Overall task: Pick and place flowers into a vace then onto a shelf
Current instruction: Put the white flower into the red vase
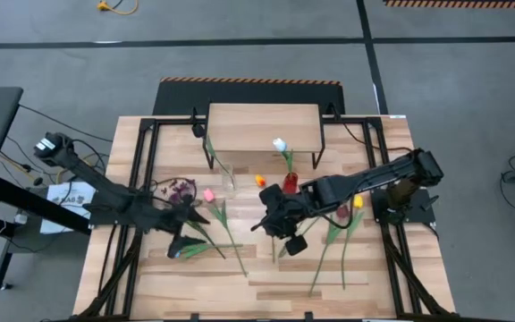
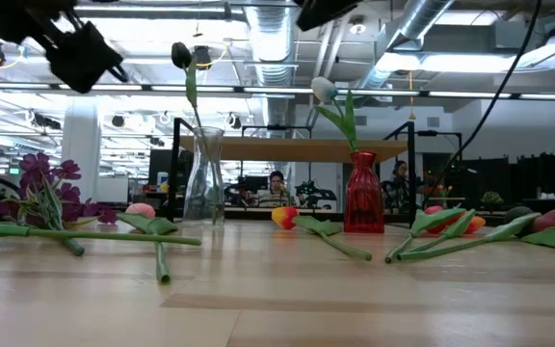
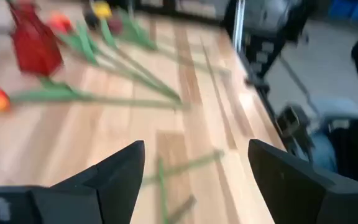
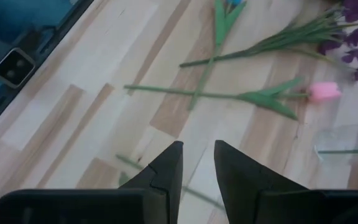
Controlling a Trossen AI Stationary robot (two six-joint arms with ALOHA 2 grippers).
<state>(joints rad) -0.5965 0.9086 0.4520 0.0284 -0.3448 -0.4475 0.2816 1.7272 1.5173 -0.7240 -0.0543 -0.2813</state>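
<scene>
Left gripper (image 1: 186, 240), fingers spread and empty, hangs above the pink tulip (image 1: 209, 195); best to straddle its stem mid-length; right gripper (image 1: 286, 234) nearly pressed together, empty

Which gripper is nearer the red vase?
The right. The right gripper hangs just in front of the red vase, nearly over it; the left gripper is far off to the vase's left, above the pink tulip.

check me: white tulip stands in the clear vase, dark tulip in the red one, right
Swapped. The low view shows the white tulip standing in the red vase and the dark tulip in the clear vase.
</scene>
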